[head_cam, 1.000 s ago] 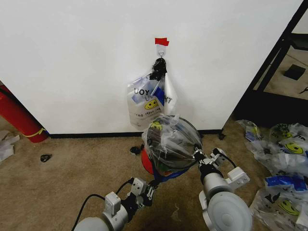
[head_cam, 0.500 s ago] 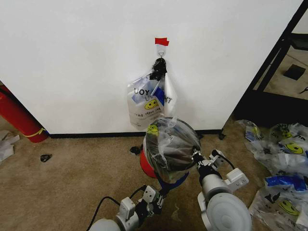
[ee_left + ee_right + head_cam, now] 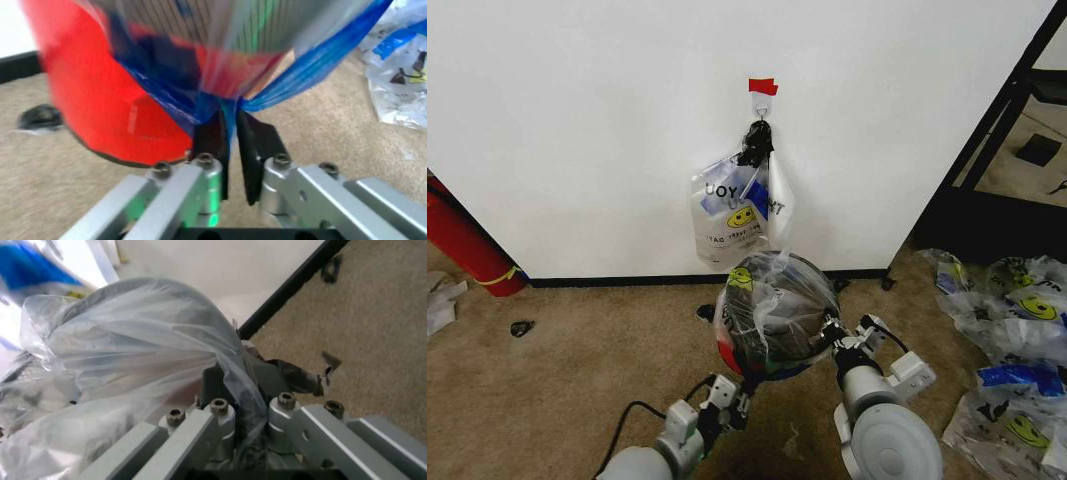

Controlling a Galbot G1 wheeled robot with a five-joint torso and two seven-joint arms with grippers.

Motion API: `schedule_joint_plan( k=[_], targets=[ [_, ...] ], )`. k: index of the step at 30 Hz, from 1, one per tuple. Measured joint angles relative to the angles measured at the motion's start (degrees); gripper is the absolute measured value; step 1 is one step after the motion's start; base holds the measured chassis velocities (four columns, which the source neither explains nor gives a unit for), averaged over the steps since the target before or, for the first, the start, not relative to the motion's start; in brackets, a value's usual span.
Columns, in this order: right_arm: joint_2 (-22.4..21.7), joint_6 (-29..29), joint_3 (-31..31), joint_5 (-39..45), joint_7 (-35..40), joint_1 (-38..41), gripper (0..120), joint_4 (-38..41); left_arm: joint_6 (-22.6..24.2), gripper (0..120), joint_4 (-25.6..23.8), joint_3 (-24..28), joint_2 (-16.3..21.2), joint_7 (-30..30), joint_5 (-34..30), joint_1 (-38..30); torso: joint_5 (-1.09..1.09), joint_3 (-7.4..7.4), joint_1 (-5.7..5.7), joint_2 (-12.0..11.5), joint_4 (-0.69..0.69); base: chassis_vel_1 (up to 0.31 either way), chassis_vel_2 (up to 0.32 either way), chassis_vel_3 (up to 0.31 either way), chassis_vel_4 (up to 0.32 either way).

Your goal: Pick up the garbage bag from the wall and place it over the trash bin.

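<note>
The garbage bag point(image 3: 772, 305), see-through with a yellow smiley, is stretched over the black trash bin, whose red base point(image 3: 724, 352) shows below the plastic. My left gripper point(image 3: 727, 392) is low in front of the bin, just opening at the bag's blue handle point(image 3: 320, 65); its fingers point(image 3: 212, 137) are letting go of the handle next to the red base point(image 3: 100, 100). My right gripper point(image 3: 832, 335) is at the bin's right side, shut on the clear plastic point(image 3: 133, 340). Behind stands the white wall point(image 3: 577, 120) with red tape point(image 3: 763, 87) and a hook point(image 3: 762, 108).
A bunch of bags point(image 3: 742, 205) hangs from the hook just behind the bin. A long red cylinder point(image 3: 462, 240) leans at the left. Loose bags point(image 3: 1017, 340) litter the carpet at the right. A black frame point(image 3: 997, 130) stands by the wall's right end.
The bag has slid down and a little left over the bin, its smiley now lower. My left gripper has moved down by the bin. My right gripper has shifted slightly left.
</note>
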Motion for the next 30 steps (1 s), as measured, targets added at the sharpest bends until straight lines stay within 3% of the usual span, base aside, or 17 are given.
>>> schedule_joint_plan(
  k=[3,6,9,11,13,16,20,22,24,29,30],
  targets=[
    [-0.27,0.24,-0.31,0.03,-0.11,0.85,0,-1.55,0.54,26,-3.3,-3.98,0.89,-0.1,0.06,4.13,0.0,0.0,0.0,0.0,-0.03,0.0,0.0,0.0,0.0],
    [-0.3,0.52,-0.24,0.01,-0.13,1.37,0,-2.57,0.64,31,-5.08,-6.67,1.3,-0.48,0.11,6.92,0.0,0.0,0.0,0.0,-0.02,0.0,0.0,0.0,0.0],
    [-0.45,0.83,0.08,-0.01,-0.24,1.71,0,-3.54,0.64,44,-7.27,-8.43,2.26,-1.21,0.19,9.53,0.01,0.0,0.0,0.0,0.01,0.0,0.0,0.0,0.0],
    [-0.47,0.93,0.33,-0.03,-0.28,1.71,0,-3.78,0.63,46,-7.84,-8.7,2.74,-1.39,0.19,9.95,0.0,0.0,0.0,0.0,0.01,0.0,0.0,0.0,0.0],
    [-0.47,1.15,0.92,-0.07,-0.32,1.71,0,-4.15,0.49,56,-8.57,-9.26,3.72,-1.77,0.39,10.57,0.0,0.0,0.0,0.0,-0.06,0.0,0.0,0.0,0.0],
    [-0.82,1.44,1.16,-1.01,-0.8,2.08,0,-4.69,-0.35,72,-9.16,-10.07,4.45,-3.78,1.1,12.38,0.0,0.0,0.0,0.0,0.0,0.0,0.0,0.0,0.0],
    [-1.26,2.23,0.67,-4.2,-2.05,1.94,0,-4.88,-0.48,81,-10.78,-10.69,4.46,-6.86,-1.26,11.35,0.0,0.0,0.0,0.0,-0.01,0.0,0.0,0.0,0.0],
    [-1.4,4.02,-0.19,-9.76,-4.18,1.4,0,-5.38,0.55,89,-13.53,-10.76,4.63,-9.28,-7.67,6.87,0.0,0.0,0.0,0.0,-0.01,0.0,0.0,0.0,0.0],
    [-1.24,5.37,-0.84,-13.8,-5.65,1.07,0,-6.05,2.44,89,-15.1,-10.24,5.22,-11.11,-14.84,1.51,0.0,0.0,0.0,0.0,-0.08,0.0,0.0,0.0,0.0],
    [-0.84,6.47,-1.64,-17.03,-6.49,1.24,0,-7.06,5.14,74,-16.52,-9.89,6.45,-13.5,-25.0,-3.76,0.0,0.0,0.01,0.0,-0.06,0.0,0.0,0.0,0.0],
    [-0.89,7.15,-2.39,-18.71,-7.19,1.47,0,-7.73,5.91,67,-17.13,-9.68,7.22,-14.4,-28.56,-5.5,0.02,0.0,0.01,0.0,0.01,0.0,0.0,0.0,0.0]
  ],
)
